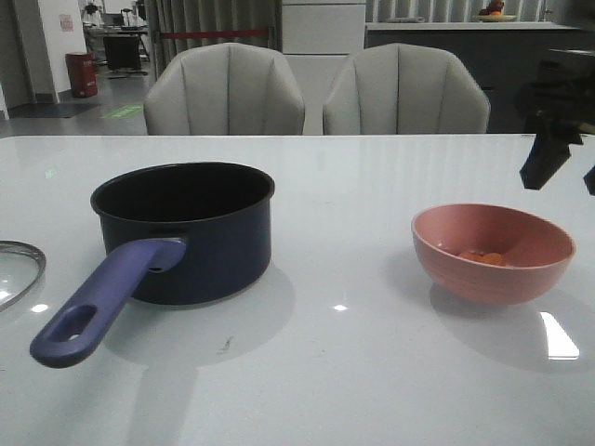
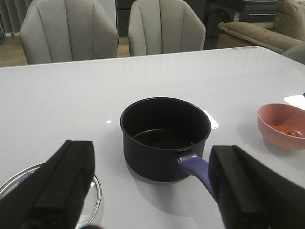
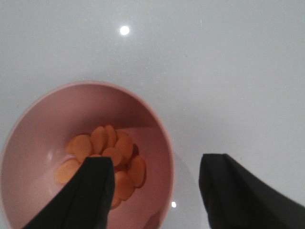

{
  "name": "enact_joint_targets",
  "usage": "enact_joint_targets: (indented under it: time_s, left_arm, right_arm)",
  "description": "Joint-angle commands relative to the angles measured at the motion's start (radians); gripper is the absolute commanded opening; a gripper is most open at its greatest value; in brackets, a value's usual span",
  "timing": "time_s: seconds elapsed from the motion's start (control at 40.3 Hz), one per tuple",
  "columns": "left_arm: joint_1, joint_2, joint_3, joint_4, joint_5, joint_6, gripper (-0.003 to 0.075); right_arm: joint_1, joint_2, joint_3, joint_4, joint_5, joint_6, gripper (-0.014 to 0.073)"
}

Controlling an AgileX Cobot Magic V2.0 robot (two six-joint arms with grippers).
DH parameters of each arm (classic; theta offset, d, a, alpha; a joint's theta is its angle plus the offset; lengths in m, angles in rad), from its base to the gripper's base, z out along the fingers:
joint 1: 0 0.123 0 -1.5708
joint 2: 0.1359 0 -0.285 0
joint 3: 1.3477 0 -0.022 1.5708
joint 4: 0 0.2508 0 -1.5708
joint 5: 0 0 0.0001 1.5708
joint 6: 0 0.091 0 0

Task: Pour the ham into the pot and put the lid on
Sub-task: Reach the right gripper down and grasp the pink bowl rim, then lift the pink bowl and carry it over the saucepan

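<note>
The saucepan point(image 1: 191, 232) stands toward the left side of the white surface point(image 1: 353, 372), its mouth up and its black inside bare, so it is ready to receive what gets poured. Its purple-blue handle point(image 1: 102, 307) reaches toward the near edge, out of the way of anything coming in from the right. The glass lid point(image 1: 17, 269) lies flat at the left edge, just beside the pot; the left wrist view shows its steel rim point(image 2: 97, 195) below that arm, which suits a later pick-up for covering.

The pink bowl point(image 1: 493, 251) sits toward the right side, well apart from the pot, and the ham point(image 3: 107, 160) lies in it as a small heap of flat orange slices.

The right pincer point(image 3: 157, 183) hovers above the bowl, fingers spread wide and holding nothing; one finger point(image 3: 90, 191) is over the bowl's inside and the other outside the rim, which looks like a line-up for gripping the wall. The left pincer point(image 2: 150, 191) is also wide open and empty, held back near the lid. Nothing has been poured yet.
</note>
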Motion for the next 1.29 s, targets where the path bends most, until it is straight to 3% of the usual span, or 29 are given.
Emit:
enact_joint_targets:
  time_s: [0.0, 0.347, 0.447, 0.595, 0.744, 0.968, 1.265]
  left_arm:
    - [-0.007, 0.007, -0.028, -0.001, -0.08, -0.005, 0.0529]
    - [-0.007, 0.007, -0.028, -0.001, -0.08, -0.005, 0.0529]
    - [-0.007, 0.007, -0.028, -0.001, -0.08, -0.005, 0.0529]
    - [-0.007, 0.007, -0.028, -0.001, -0.08, -0.005, 0.0529]
    - [-0.007, 0.007, -0.028, -0.001, -0.08, -0.005, 0.0529]
    - [-0.007, 0.007, -0.028, -0.001, -0.08, -0.005, 0.0529]
    - [-0.007, 0.007, -0.028, -0.001, -0.08, -0.005, 0.0529]
  right_arm:
    - [-0.019, 0.021, -0.054, -0.008, -0.032, -0.005, 0.0497]
    - [-0.023, 0.164, -0.103, 0.0, 0.018, -0.005, 0.0458]
    - [-0.023, 0.181, -0.103, 0.003, 0.026, -0.005, 0.0358]
    - [-0.023, 0.185, -0.103, 0.008, 0.018, -0.005, 0.0117]
    - [-0.023, 0.183, -0.104, 0.008, -0.014, -0.008, 0.0133]
    - [-0.003, 0.116, -0.19, 0.013, 0.047, -0.018, 0.0133]
    - [0.206, 0.071, -0.367, 0.012, 0.115, -0.047, 0.0133]
